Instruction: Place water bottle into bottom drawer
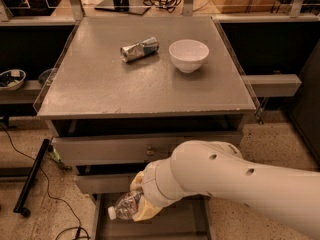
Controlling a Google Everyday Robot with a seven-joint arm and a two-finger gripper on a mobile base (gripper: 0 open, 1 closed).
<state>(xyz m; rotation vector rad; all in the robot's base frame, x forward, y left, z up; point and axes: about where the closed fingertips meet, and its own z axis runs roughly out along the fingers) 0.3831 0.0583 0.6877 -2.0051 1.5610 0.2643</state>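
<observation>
Fingers (pixel 144 213): clenched on water bottle (pixel 123 207).
Gripper (pixel 137 200): near, over bottom drawer (pixel 186 223).
Your move: lower it flat, then release.
</observation>
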